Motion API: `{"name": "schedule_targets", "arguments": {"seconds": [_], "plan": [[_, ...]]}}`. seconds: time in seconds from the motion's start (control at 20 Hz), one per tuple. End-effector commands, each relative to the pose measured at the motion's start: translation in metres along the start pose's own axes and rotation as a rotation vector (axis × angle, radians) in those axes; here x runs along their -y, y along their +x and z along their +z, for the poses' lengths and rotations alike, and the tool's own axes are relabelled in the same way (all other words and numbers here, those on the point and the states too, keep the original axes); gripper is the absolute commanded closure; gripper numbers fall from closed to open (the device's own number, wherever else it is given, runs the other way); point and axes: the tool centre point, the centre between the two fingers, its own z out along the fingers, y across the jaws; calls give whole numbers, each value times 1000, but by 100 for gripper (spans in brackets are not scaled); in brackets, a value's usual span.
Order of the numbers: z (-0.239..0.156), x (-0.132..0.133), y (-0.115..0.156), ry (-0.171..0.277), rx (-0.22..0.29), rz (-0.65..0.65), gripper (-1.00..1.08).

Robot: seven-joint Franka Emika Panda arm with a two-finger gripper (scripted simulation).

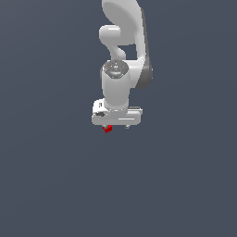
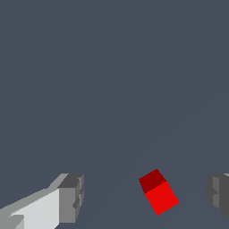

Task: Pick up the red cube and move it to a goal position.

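The white arm [image 1: 124,55] hangs down over a plain dark grey surface [image 1: 185,185], its wrist turned so the end effector [image 1: 115,126] points downward. In the exterior view the end effector's broad white body hides most of what lies under it; only a small part of the red cube [image 1: 107,129] peeks out just beneath its lower edge, toward the exterior view's left of its middle.

The wrist view shows more. The end effector [image 2: 145,199] is spread wide: one grey fingertip [image 2: 71,199] with its white backing stands on one side, and the other grey fingertip [image 2: 219,194] sits at the far edge of the picture on the other side. The red cube [image 2: 159,192] lies in the gap between them, nearer the second fingertip than the first, and touching neither. It is turned at an angle to the line between the fingers, so that a darker red face and a brighter red face both show. Whether the cube rests on the surface cannot be told for sure.
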Motion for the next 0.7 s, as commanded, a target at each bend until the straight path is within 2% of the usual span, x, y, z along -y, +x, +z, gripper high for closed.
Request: {"name": "schedule_targets", "arguments": {"seconds": [0.0, 0.65], "plan": [[6, -1, -5, 0, 0, -26, -92], [68, -21, -50, 4, -6, -276, -92]]}}
